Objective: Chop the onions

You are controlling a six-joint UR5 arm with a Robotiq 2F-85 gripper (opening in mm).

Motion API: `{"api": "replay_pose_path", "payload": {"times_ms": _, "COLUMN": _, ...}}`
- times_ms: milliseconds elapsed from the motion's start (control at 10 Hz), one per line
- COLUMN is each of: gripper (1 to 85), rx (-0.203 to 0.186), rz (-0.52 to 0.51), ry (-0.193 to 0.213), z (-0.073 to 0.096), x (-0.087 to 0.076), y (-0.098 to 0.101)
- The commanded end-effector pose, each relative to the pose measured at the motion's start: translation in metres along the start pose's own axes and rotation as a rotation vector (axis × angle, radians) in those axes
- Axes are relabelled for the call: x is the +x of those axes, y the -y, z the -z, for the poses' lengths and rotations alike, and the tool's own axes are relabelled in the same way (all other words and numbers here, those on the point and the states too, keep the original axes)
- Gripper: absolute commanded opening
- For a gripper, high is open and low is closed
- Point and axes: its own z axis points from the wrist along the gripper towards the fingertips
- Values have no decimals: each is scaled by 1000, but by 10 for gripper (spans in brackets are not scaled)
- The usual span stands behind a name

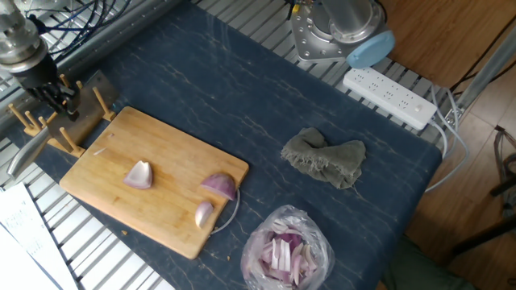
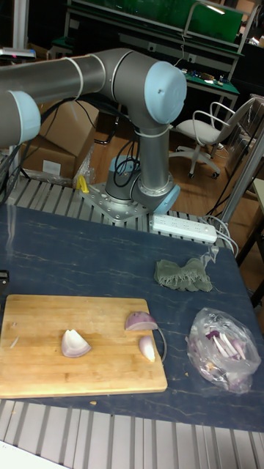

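Three onion wedges lie on the wooden cutting board [image 1: 157, 137] [image 2: 37, 322]: a pale one [image 1: 139, 174] [image 2: 75, 343] near the middle, a purple one [image 1: 219, 185] [image 2: 139, 321] and a small one [image 1: 204, 213] [image 2: 147, 348] at the board's right end. My gripper [image 1: 56, 95] hangs at the far left over a wooden rack [image 1: 48, 129] that holds a grey knife [image 1: 84, 109]. Its dark fingers stand apart, far from the onions. The tall fixed view shows only a dark bit of it at the left edge.
A clear plastic bag [image 1: 286, 250] [image 2: 220, 348] of onion slivers lies right of the board. A grey-green cloth [image 1: 324, 157] [image 2: 183, 275] sits further back, and a white power strip [image 1: 387, 97] [image 2: 183, 229] beside the arm's base [image 1: 322, 36].
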Motion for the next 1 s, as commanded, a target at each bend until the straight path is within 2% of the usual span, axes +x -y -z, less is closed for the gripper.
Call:
{"api": "replay_pose_path", "payload": {"times_ms": 0, "gripper": 297, "rx": -21, "rz": -4, "ry": 8, "z": -1, "x": -2, "y": -4}}
{"api": "replay_pose_path", "payload": {"times_ms": 200, "gripper": 287, "rx": -28, "rz": -4, "ry": 15, "z": -2, "x": -5, "y": -6}}
{"api": "replay_pose_path", "payload": {"times_ms": 500, "gripper": 183, "rx": -27, "rz": -21, "ry": 15, "z": -3, "x": -7, "y": -8}}
{"api": "replay_pose_path", "payload": {"times_ms": 600, "gripper": 120, "rx": -15, "rz": -28, "ry": 7, "z": -2, "x": -6, "y": -6}}
{"api": "replay_pose_path", "payload": {"times_ms": 700, "gripper": 20, "rx": -5, "rz": -42, "ry": -3, "z": 0, "x": -5, "y": -5}}
{"api": "replay_pose_path", "payload": {"times_ms": 900, "gripper": 10, "rx": 9, "rz": -50, "ry": -6, "z": 7, "x": -6, "y": -7}}
